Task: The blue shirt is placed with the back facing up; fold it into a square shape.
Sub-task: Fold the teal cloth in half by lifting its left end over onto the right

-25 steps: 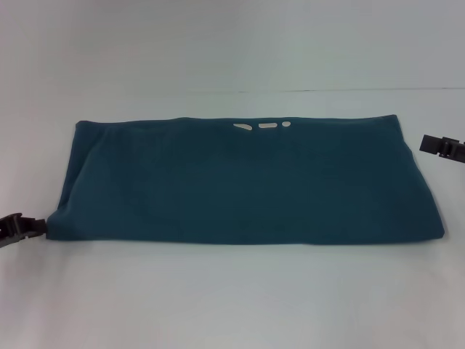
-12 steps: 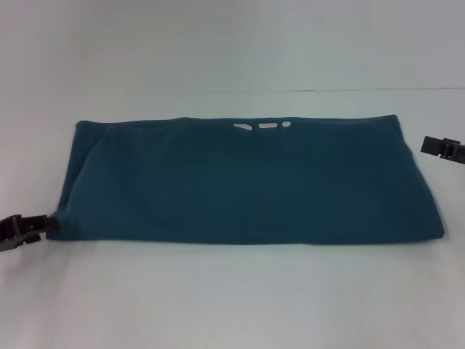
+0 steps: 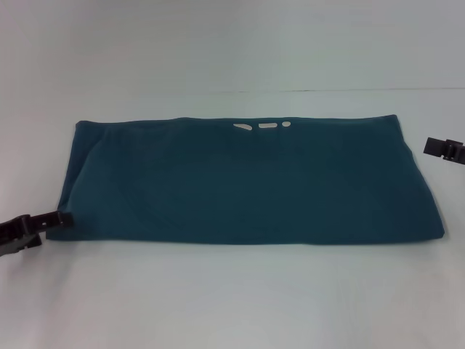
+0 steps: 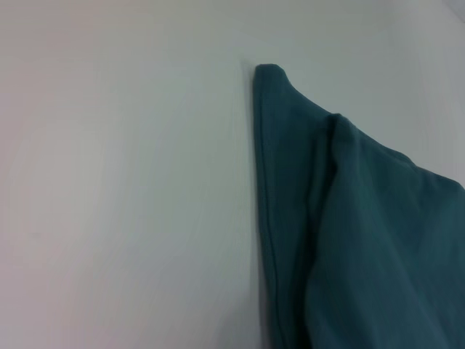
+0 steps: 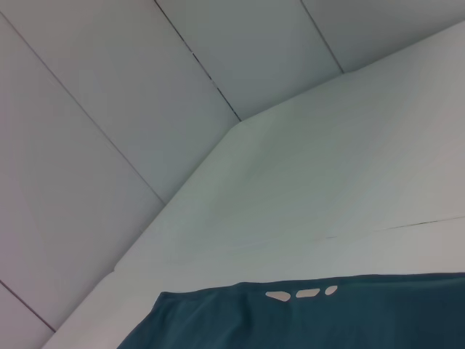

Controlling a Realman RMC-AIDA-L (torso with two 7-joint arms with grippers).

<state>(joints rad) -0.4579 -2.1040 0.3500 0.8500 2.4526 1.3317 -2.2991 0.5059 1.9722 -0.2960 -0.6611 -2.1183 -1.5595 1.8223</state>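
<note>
The blue shirt (image 3: 247,182) lies flat on the white table as a long wide rectangle, with small white marks (image 3: 267,125) at the middle of its far edge. My left gripper (image 3: 57,229) is low at the shirt's near left corner, open, with one finger (image 3: 62,217) reaching over the corner's edge. The left wrist view shows that end of the blue shirt (image 4: 363,233) with its layered folds. My right gripper (image 3: 445,149) hangs just off the shirt's right end, apart from the cloth. The far edge of the blue shirt (image 5: 327,320) appears in the right wrist view.
The white table (image 3: 232,291) stretches in front of and behind the shirt. A seam line (image 3: 349,90) runs across the table behind it, and pale wall panels (image 5: 145,109) stand beyond.
My left gripper has slid right, from just beside the shirt's near left corner to reaching onto it. The right gripper has drifted slightly right. The shirt has not moved.
</note>
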